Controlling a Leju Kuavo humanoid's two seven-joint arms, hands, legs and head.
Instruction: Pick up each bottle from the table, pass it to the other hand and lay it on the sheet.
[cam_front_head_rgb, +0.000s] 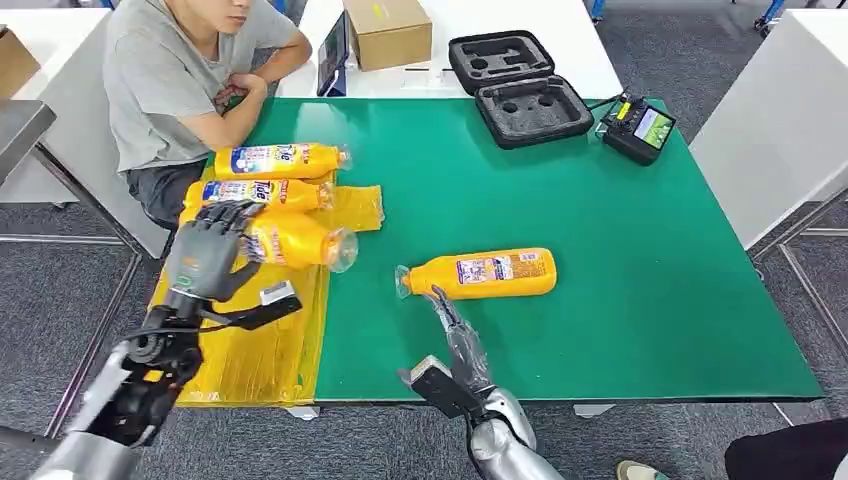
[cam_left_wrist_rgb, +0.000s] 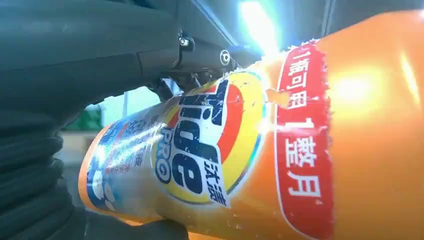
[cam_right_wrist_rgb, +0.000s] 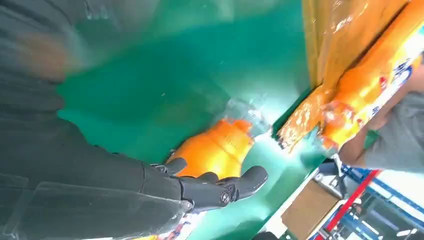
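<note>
Gripping a glossy orange bottle (cam_front_head_rgb: 295, 241) over the crinkled yellow sheet (cam_front_head_rgb: 250, 350), the left robot hand (cam_front_head_rgb: 205, 255) shows in the head view; another bottle (cam_front_head_rgb: 485, 273) lies on the green counter (cam_front_head_rgb: 600, 260), the right robot hand (cam_front_head_rgb: 447, 312) holding nothing beside it. Left wrist view: the held bottle's shiny label. Right wrist view: dark fingers (cam_right_wrist_rgb: 215, 187) extended by the lying bottle's neck.

Silver arms, dark grey fingers (cam_front_head_rgb: 225, 215)
</note>
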